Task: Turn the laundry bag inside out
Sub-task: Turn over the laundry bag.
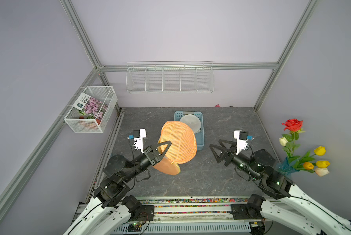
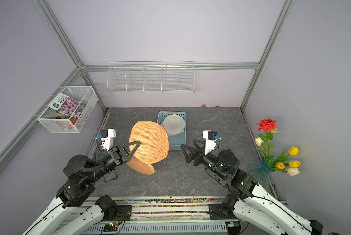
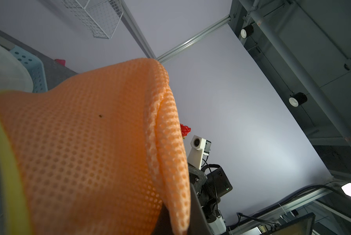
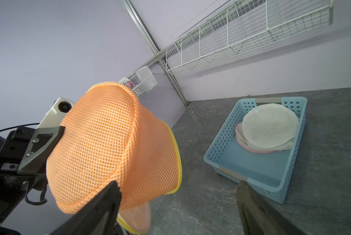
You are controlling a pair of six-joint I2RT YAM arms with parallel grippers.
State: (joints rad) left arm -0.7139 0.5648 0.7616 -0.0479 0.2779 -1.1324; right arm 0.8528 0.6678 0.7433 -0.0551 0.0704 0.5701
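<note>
The orange mesh laundry bag (image 1: 179, 140) (image 2: 150, 140) hangs above the table, domed side up, with a yellow-trimmed lower part (image 1: 168, 167) drooping beneath it. My left gripper (image 1: 166, 145) (image 2: 137, 144) is shut on the bag's left edge; in the left wrist view the mesh (image 3: 85, 142) fills the left half of the frame and a fold is pinched in the gripper (image 3: 178, 213). My right gripper (image 1: 215, 142) (image 2: 187, 142) is open to the right of the bag, apart from it. In the right wrist view the gripper (image 4: 178, 184) holds nothing, and the bag (image 4: 109, 146) overlaps one fingertip (image 4: 111, 189).
A blue perforated basket (image 1: 200, 143) (image 4: 221, 142) behind the bag holds a white mesh bag (image 1: 191, 122). A vase of flowers (image 1: 304, 156) stands at the right edge. A wire basket (image 1: 91, 109) hangs on the left wall and a wire shelf (image 1: 169, 79) on the back wall.
</note>
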